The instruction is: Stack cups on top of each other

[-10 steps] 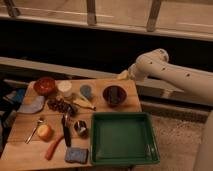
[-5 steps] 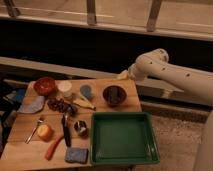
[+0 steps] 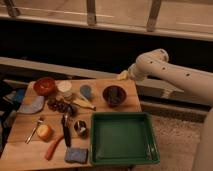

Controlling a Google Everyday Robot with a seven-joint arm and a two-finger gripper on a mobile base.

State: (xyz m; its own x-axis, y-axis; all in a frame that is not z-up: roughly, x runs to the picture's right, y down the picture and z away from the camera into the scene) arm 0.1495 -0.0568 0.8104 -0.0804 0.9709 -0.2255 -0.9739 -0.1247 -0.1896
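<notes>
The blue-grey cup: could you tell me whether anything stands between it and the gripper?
Partly: the dark brown bowl sits beside the blue-grey cup, toward the gripper at the far edge of the table.

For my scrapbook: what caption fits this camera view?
Gripper hovers at the back of the table; white cup and blue-grey cup stand unstacked.

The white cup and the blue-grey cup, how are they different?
Colour: the white cup is creamy pale, the blue-grey cup is duller and darker. Place: the white cup sits beside the red bowl, the blue-grey cup sits farther right in the view, nearer the dark brown bowl. Both are small, round, similar in size, and not yet stacked. The gripper hovers by the far edge of the table, touching neither.
</notes>
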